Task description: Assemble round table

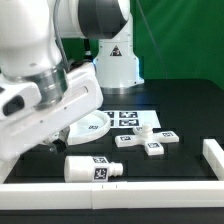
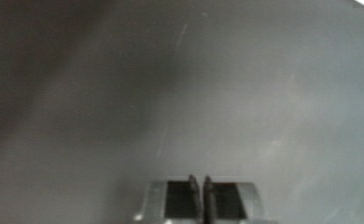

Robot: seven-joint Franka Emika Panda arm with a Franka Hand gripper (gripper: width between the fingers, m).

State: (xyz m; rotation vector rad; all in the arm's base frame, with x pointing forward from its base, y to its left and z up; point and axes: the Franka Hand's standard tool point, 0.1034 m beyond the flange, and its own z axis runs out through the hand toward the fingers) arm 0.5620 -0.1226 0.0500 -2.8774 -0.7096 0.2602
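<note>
My claw is closed. In the wrist view its two fingers stand pressed together with only a thin dark line between them, and nothing shows between the pads. Beyond the fingertips that view gives only a blurred grey surface, and no part can be told in it.

The exterior view shows what the wrist view does not. My white arm fills the exterior view's left and leans down over the black table. My claw's dark fingers show there, just below the wrist end.

The round disc of the table kit lies flat just beside the claw end of my arm, on the exterior view's right of it, and my arm covers part of it. Whether my claw touches it I cannot tell. The cylindrical leg lies on its side nearer the camera than the claw end, apart from the disc, with a black-and-white tag showing.

Past the disc, farther from my claw, lies the marker board. Toward the exterior view's right, well apart from my claw, sits a white cross-shaped piece with tags on its arms. A long white border rail runs along the near edge, and a second rail stands at the exterior view's right.
</note>
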